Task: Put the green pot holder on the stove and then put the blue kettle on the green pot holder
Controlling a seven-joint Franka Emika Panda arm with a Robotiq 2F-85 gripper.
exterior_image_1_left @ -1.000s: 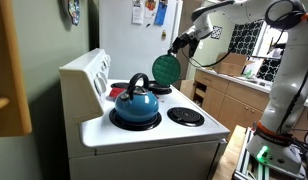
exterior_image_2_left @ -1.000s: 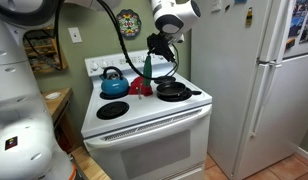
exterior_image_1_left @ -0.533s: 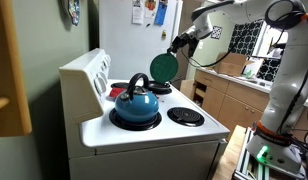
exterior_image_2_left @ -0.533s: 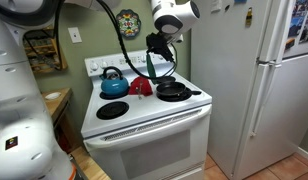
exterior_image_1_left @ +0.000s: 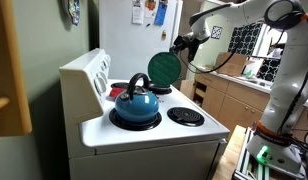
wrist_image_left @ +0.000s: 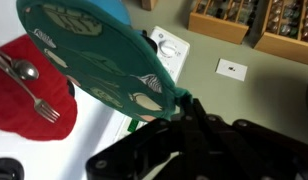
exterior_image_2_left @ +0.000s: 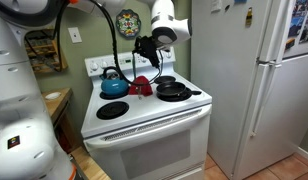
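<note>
While you are holding the arm high over the stove (exterior_image_1_left: pixel 159 132), the end effector (exterior_image_1_left: pixel 178 46) is gripping the green pot holder (exterior_image_1_left: pixel 165 67) by its upper right edge. Its fingers are closed tight on the rim. The round pad is hanging upright in the air with its flat face toward the camera, just right of centre in an exterior view. It is touching nothing but the fingers and is hanging clear above the burners.

You are leaving the blue kettle (exterior_image_1_left: pixel 136 102) on a coil burner at lower centre of that view, below and left of the hanging pad and apart from it. A second burner (exterior_image_1_left: pixel 185 116) is lying to the kettle's right. The white fridge (exterior_image_1_left: pixel 144 40) is standing behind the stove at upper centre.

In an exterior view from the front, the kettle (exterior_image_2_left: pixel 114 82) is sitting at the back left of the stove (exterior_image_2_left: pixel 144 120), with a red pad (exterior_image_2_left: pixel 142 87) just beside it and a black pan (exterior_image_2_left: pixel 174 90) further right. The end effector (exterior_image_2_left: pixel 150 50) is hovering above the red pad, but the green pad is too dark against the cables to pick out there.

In the wrist view you are seeing the green pot holder (wrist_image_left: pixel 94 55) filling the upper left, tilted, with pale shapes on its face. The black end effector (wrist_image_left: pixel 180 108) is coming up from the bottom and pinching its lower right edge. The red pad (wrist_image_left: pixel 24 100), showing a fork and a spoon, is lying at left.
</note>
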